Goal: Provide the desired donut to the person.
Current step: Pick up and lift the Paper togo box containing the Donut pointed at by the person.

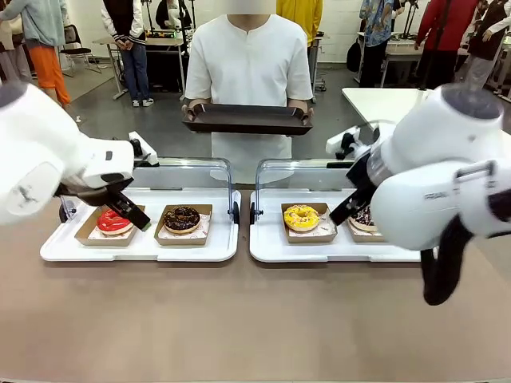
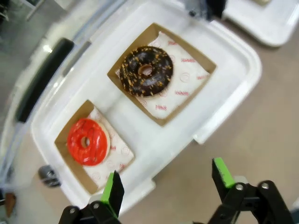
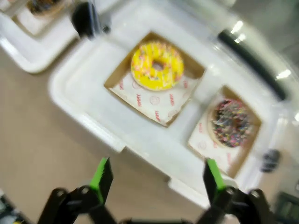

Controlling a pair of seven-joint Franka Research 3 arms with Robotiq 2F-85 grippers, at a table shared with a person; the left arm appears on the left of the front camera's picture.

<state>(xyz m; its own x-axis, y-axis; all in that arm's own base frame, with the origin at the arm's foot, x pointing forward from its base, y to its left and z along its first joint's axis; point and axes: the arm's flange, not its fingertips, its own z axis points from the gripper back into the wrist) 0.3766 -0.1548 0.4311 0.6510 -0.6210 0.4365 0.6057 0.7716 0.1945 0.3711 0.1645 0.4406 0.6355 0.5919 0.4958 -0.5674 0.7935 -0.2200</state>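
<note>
Left arm (image 1: 40, 159) and right arm (image 1: 447, 191) reach inward, left gripper (image 2: 168, 181) and right gripper (image 3: 157, 173) pitched downward, jaws spread wide, empty.

Red donut (image 2: 96, 145), dark brown donut (image 2: 160, 78) with orange flecks, yellow sprinkled donut (image 3: 144, 71), rainbow-sprinkled donut (image 3: 224, 127)

There are four donuts: one red donut (image 1: 114, 221), one chocolate donut (image 1: 182, 218), one yellow donut (image 1: 301, 216) and one sprinkled donut (image 3: 231, 122). They lie in four cardboard boxes (image 2: 148, 35), two on each of two white trays, the left tray (image 1: 140, 249) and the right tray (image 1: 335, 251). One person (image 1: 249, 64) holds one dark tray (image 1: 247, 120).
</note>
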